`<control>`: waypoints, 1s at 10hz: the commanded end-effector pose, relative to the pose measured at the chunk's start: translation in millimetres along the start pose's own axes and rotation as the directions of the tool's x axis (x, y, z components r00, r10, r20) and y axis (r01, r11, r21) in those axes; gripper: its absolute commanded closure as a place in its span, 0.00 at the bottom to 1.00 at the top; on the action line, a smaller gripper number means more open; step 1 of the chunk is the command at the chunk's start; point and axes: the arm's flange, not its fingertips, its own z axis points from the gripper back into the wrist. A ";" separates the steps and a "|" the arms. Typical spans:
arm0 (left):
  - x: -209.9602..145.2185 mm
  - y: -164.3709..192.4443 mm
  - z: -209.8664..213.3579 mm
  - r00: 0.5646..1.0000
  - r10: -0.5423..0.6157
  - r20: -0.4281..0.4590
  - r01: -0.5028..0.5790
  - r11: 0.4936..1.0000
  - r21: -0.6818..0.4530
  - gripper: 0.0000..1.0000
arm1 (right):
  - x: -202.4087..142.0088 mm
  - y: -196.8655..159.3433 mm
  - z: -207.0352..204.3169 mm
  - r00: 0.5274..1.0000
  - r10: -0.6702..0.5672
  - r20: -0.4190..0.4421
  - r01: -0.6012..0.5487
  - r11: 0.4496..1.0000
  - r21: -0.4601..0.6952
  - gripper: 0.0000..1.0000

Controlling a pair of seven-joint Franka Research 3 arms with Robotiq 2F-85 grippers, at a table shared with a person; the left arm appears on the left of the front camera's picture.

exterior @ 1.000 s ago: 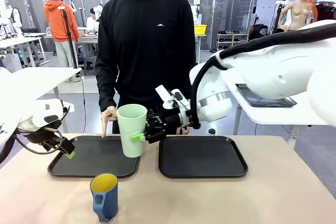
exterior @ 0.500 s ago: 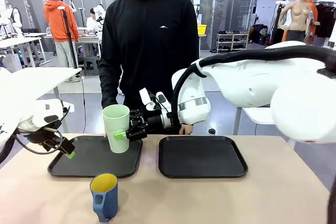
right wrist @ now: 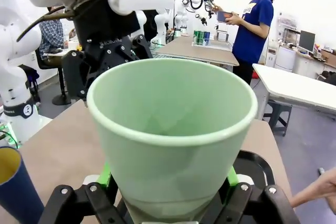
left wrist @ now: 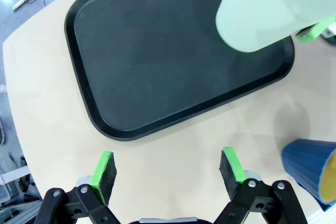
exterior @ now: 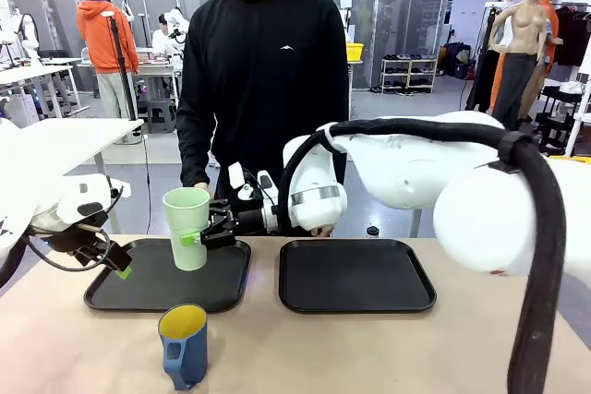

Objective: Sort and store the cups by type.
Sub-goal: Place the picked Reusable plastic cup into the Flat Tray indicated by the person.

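Note:
My right gripper (exterior: 205, 236) is shut on the pale mint-green tumbler (exterior: 187, 227), which it holds upright over the right part of the left black tray (exterior: 138, 288). I cannot tell whether its base touches the tray. In the right wrist view the tumbler (right wrist: 173, 129) stands between the green pads (right wrist: 231, 174). The blue mug (exterior: 183, 344) with its yellow inside stands on the table in front of that tray. My left gripper (exterior: 117, 266) hangs open at the tray's left edge. In its own view the left gripper (left wrist: 168, 166) is empty above the table, with the tumbler (left wrist: 260, 14) and mug (left wrist: 310, 167) beyond.
A second black tray (exterior: 355, 276) lies bare to the right. The person stands at the far side behind the trays, one hand (right wrist: 321, 189) near the table edge. The near right of the table is free wood.
My right gripper has carried the tumbler leftward and lower, from between the trays to over the left tray. The left arm and the mug have not moved.

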 end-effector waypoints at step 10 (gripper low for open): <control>-0.5 0.9 0.9 1.000 0.003 -0.004 -0.003 1.000 -0.004 0.00 | -55.0 -35.3 -16.1 0.997 -0.001 -0.074 -0.009 0.990 -0.138 0.13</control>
